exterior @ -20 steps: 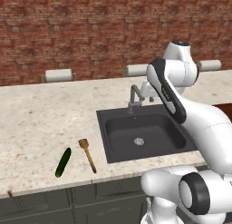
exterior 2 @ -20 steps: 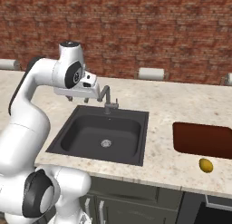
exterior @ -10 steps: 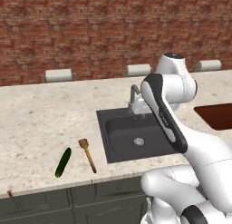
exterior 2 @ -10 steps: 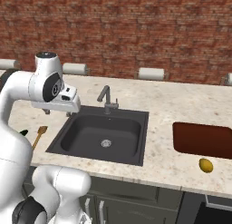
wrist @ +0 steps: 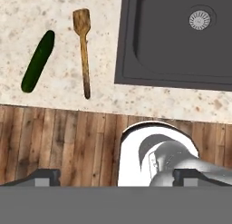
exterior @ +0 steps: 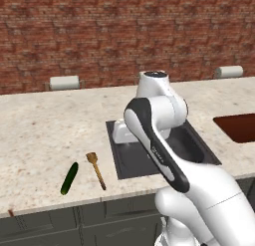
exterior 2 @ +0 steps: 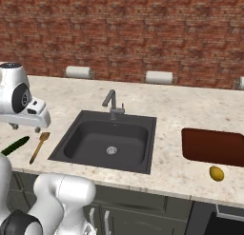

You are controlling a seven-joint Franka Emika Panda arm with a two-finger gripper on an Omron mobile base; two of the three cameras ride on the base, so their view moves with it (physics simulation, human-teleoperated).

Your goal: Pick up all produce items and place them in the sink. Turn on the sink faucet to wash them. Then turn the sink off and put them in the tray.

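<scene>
The slim dark green cucumber (exterior: 69, 178) (exterior 2: 14, 146) (wrist: 38, 61) lies on the counter left of the wooden spoon (wrist: 83, 51). A small yellow piece of produce (exterior 2: 216, 173) rests on the counter just in front of the reddish-brown tray (exterior 2: 214, 146) (exterior: 239, 128). The dark sink (exterior 2: 90, 122) (wrist: 136, 37) has nothing in it, and no water runs from the faucet (exterior 2: 112, 104). My gripper (exterior 2: 25, 128) (wrist: 117, 177) hangs open and holds nothing, above the counter's front edge beside the sink's left side, close to the spoon and the cucumber.
The brown wooden spoon (exterior: 96, 169) (exterior 2: 39, 146) lies between the cucumber and the sink. Stool backs show behind the counter's far edge. My arm crosses over the sink (exterior: 119, 160) in the left base view. Wooden floor (wrist: 59, 141) shows below the counter edge.
The arm has swung left from the faucet, over the sink's left edge, towards the spoon and cucumber. The jaws have opened wider. The produce has not moved.
</scene>
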